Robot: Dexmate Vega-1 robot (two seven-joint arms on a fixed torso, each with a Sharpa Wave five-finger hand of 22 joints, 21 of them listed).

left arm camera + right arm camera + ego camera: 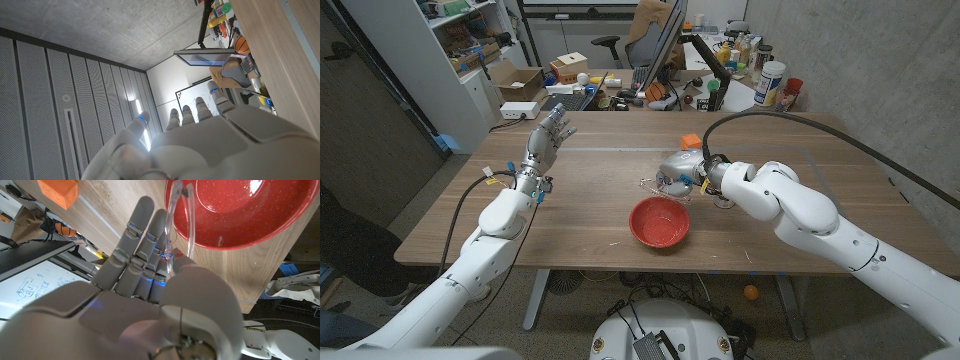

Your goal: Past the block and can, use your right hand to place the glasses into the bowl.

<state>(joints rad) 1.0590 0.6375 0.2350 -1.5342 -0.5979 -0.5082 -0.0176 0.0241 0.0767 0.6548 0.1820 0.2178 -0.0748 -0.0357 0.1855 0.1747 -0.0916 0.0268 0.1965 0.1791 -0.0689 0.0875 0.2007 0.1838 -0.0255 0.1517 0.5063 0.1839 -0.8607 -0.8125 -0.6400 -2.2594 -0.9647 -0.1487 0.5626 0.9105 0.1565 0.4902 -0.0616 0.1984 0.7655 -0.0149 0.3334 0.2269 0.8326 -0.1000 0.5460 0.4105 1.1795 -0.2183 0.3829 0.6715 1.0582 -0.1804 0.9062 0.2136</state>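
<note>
Head view: right hand (682, 172) sits just behind the red bowl (659, 221), w/ clear glasses (654, 187) pinched in it; frame hangs off the hand's left side, near the bowl's far rim but not yet over the middle. Bowl looks empty. Orange block (691, 140) lies just beyond the hand; can't make out a can. Left hand (549, 135) is raised well off to the left, fingers spread, holding nothing, so right arm is far nearer the bowl. Left wrist view: left hand (200, 135) open, fingers pointing at wall, nothing in it. Right wrist view: right hand (145, 280) w/ thumb pressing the glasses (180, 225) against straight fingers (137, 225); clear temples run along the fingers and cross the bowl (240, 225) rim, tips over its inside. Block (57, 192) sits away past the fingertips. Likely next: carry fwd over bowl centre, then release.
</note>
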